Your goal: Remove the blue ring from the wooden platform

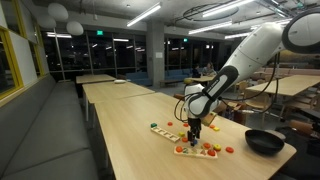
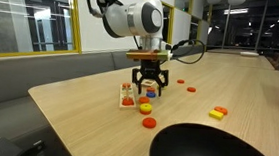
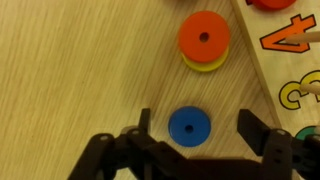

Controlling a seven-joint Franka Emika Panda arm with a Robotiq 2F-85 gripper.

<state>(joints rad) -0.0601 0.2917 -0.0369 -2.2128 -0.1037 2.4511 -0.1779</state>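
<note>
The blue ring (image 3: 189,127) lies flat on the table top, just off the left edge of the wooden platform (image 3: 288,70). My gripper (image 3: 195,124) is open and straddles the ring, with a gap on each side between the ring and a finger. In an exterior view the gripper (image 2: 149,87) hangs low over the table with a bit of blue (image 2: 149,93) between its fingers. In an exterior view the gripper (image 1: 194,128) stands over the platform (image 1: 200,150), and the ring is small but visible there.
An orange ring stacked on a yellow one (image 3: 204,40) lies on the table beyond the blue ring. A black bowl (image 2: 224,150) (image 1: 265,141) sits nearby. Loose red and yellow pieces (image 2: 217,112) are scattered about. A paler wooden strip (image 1: 163,130) lies beside the platform.
</note>
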